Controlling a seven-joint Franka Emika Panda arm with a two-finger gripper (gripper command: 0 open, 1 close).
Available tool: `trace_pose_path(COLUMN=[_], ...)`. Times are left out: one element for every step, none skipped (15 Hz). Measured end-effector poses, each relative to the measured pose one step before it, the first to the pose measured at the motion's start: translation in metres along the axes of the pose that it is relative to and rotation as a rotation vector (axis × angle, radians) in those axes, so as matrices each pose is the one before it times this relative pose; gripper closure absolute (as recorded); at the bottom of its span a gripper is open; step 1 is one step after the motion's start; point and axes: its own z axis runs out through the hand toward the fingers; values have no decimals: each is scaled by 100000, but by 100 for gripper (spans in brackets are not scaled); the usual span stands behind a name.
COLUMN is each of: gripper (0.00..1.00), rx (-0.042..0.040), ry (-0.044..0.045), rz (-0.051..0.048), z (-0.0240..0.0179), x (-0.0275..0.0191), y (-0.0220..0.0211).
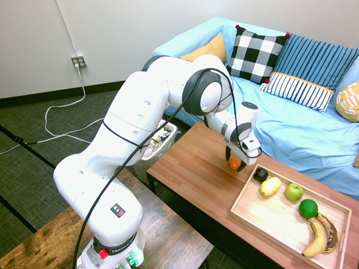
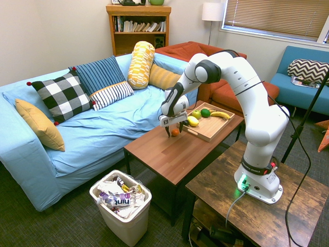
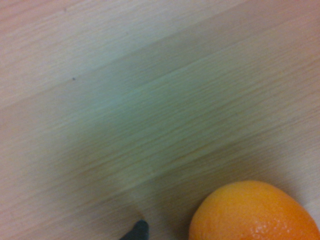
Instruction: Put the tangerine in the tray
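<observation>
— One tangerine (image 1: pixel 234 163) is sitting on the wooden surface (image 1: pixel 196 162), just beside the pale wooden tray (image 1: pixel 269 216), outside its rim.

— And the fingers (image 1: pixel 236 163)?

— Pointing straight down, spread wide on either side of the tangerine, not closing on it.

— What is lying in the tray?

— A lemon (image 1: pixel 270 186), a green apple (image 1: pixel 293 191), a lime (image 1: pixel 308 208), a banana (image 1: pixel 318 238) and a dark fruit (image 1: pixel 260 174).
</observation>
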Motion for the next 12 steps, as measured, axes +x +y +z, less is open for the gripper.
trace_pose_path(gripper=[100, 100, 100, 100, 100, 100, 100, 100, 100, 100, 100, 100], rx=[190, 224, 133, 156, 276, 354, 451, 843, 1187, 1252, 908, 407], ry=[-30, 86, 54, 81, 126, 185, 222, 394, 756, 1083, 1125, 1042], rz=[209, 11, -14, -6, 67, 93, 105, -62, -246, 13, 450, 949], z=[0, -29, -42, -20, -35, -113, -302, -580, -912, -1288, -1469, -1492], x=[18, -11, -7, -3, 21, 54, 132, 282, 521, 775, 999, 1184], y=[-21, -51, -52, -28, -26, -30, -39, -44, 26, 227, 625, 1123])
